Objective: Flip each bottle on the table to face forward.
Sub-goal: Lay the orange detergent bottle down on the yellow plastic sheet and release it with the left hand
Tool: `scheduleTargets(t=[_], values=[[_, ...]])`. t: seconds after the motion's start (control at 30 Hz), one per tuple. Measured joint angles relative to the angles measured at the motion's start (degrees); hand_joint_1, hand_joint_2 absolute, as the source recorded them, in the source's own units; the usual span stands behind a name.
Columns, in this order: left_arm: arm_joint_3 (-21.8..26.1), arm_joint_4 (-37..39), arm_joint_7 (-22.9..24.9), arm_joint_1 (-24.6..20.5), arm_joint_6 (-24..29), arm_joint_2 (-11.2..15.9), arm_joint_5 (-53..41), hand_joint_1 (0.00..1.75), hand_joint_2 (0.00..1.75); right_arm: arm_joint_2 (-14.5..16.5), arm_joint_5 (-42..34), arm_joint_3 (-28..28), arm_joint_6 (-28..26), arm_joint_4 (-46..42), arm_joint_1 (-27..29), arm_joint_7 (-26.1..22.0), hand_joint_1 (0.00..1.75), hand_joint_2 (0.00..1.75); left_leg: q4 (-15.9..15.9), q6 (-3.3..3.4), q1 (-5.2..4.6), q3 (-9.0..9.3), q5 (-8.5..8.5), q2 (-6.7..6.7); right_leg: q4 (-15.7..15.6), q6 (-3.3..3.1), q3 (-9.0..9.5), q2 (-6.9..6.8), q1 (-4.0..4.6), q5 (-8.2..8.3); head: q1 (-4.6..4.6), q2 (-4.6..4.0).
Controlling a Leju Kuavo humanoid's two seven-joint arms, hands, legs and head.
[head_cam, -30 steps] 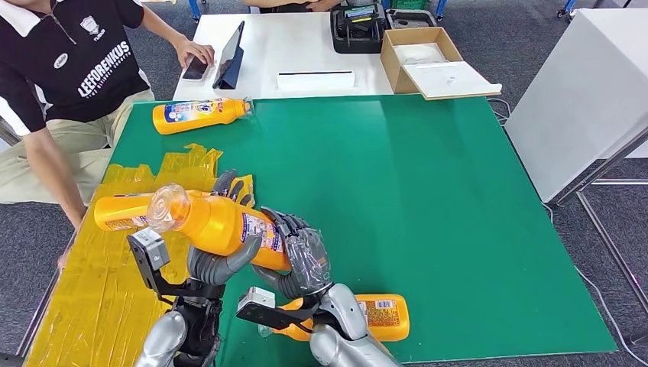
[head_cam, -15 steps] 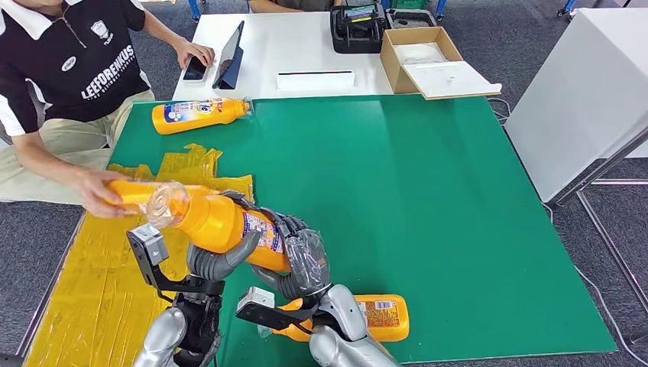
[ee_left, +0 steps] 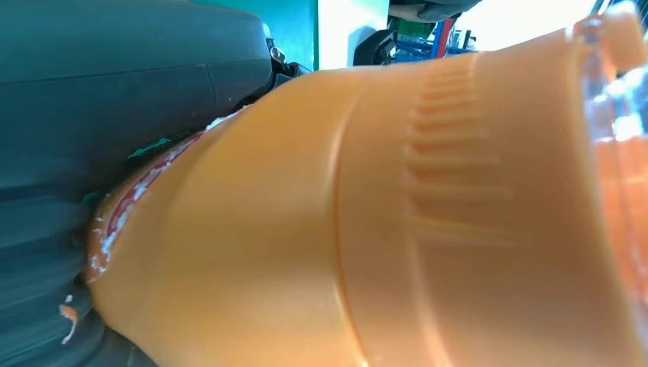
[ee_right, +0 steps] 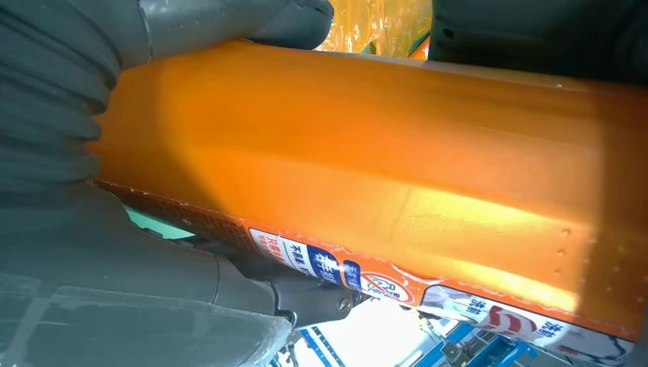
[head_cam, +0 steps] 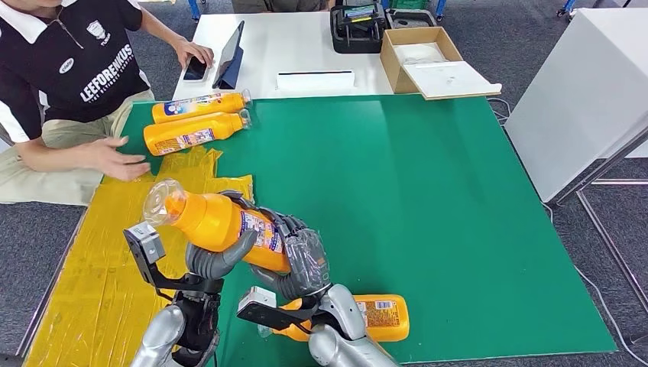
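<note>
Both my hands hold one orange bottle (head_cam: pixel 218 222) with a clear cap above the near left of the green table (head_cam: pixel 397 183). My left hand (head_cam: pixel 218 260) grips it from below near the neck, and my right hand (head_cam: pixel 302 256) wraps its base end. The bottle's orange body (ee_left: pixel 382 229) is close up in the left wrist view, and its labelled side (ee_right: pixel 367 191) in the right wrist view. A second orange bottle (head_cam: pixel 378 316) lies on the table under my right arm. Two more orange bottles (head_cam: pixel 199 104) (head_cam: pixel 195 132) lie side by side at the far left corner.
A person in a dark shirt sits at the left, one hand (head_cam: pixel 122 160) flat on the table edge. Yellow sheeting (head_cam: pixel 92 260) covers the near left. A white table behind carries a tablet (head_cam: pixel 231 55), a cardboard box (head_cam: pixel 424 57) and a black case (head_cam: pixel 357 27).
The person took the orange bottle from the yellow sheeting at the left and laid it beside the one at the far left corner. My two hands kept hold of the raised bottle.
</note>
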Motion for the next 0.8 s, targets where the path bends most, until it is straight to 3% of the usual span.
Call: scheduleTargets(t=[0.03, 0.13, 0.17, 0.37, 0.47, 0.57, 0.8], values=[[0.04, 0.00, -0.07, 0.01, 0.05, 0.02, 0.05, 1.75, 1.75, 0.01, -0.32, 0.01, 0.02, -0.01, 0.00, -0.20, 1.58, 1.75, 0.00, 0.00, 0.00, 0.00, 0.00, 0.00, 0.00, 0.00, 0.00, 0.00, 0.00, 0.00, -0.01, 0.00], [0.28, -0.09, -0.59, 0.20, 0.57, 0.08, 0.32, 1.75, 1.75, -0.05, -2.13, 0.05, 0.58, -0.36, 0.15, -1.34, 0.30, 1.75, 0.00, 0.00, 0.00, 0.00, 0.00, 0.00, 0.00, 0.00, 0.00, 0.00, 0.00, 0.00, -0.01, 0.00], [0.47, -0.26, -0.82, 0.36, 0.84, 0.11, 0.38, 1.75, 1.75, -0.18, -2.89, 0.14, 1.14, -0.82, 0.35, -1.80, 0.02, 1.75, 0.00, 0.00, 0.00, -0.01, 0.00, 0.00, 0.00, 0.00, 0.00, 0.00, 0.00, 0.00, 0.00, 0.00], [3.17, -2.86, -2.78, 1.66, 6.17, 0.67, -3.59, 1.75, 1.75, -3.36, -8.56, 1.31, 5.10, -10.04, 4.08, -3.02, 0.00, 1.75, 0.00, -0.01, 0.00, -0.04, -0.02, -0.01, 0.00, 0.00, -0.01, -0.02, 0.00, 0.00, 0.00, 0.00], [5.63, -4.53, -4.49, 2.61, 10.69, 1.18, -7.96, 1.75, 1.75, -6.11, -8.94, 1.33, 5.94, -17.38, 6.42, -2.19, 0.00, 1.75, -0.01, -0.04, 0.00, -0.04, -0.05, -0.03, 0.00, 0.00, -0.01, -0.01, 0.00, -0.01, -0.01, 0.00], [6.89, -5.76, -5.03, 3.59, 11.50, 1.50, -9.10, 1.75, 1.75, -8.10, -8.70, 1.32, 6.24, -22.33, 7.80, -1.76, 0.00, 1.75, -0.01, -0.04, 0.00, -0.05, -0.05, -0.04, 0.00, -0.01, -0.01, -0.03, 0.00, -0.03, 0.01, 0.00], [8.78, -8.42, -8.24, 7.64, 14.29, 3.15, -12.86, 1.75, 1.75, -13.36, -4.94, -1.90, 1.42, -33.38, 14.25, -1.33, 0.00, 1.75, 0.00, -0.03, -0.02, -0.04, -0.07, -0.07, -0.02, 0.07, -0.01, -0.05, -0.02, -0.09, -0.01, 0.00]])
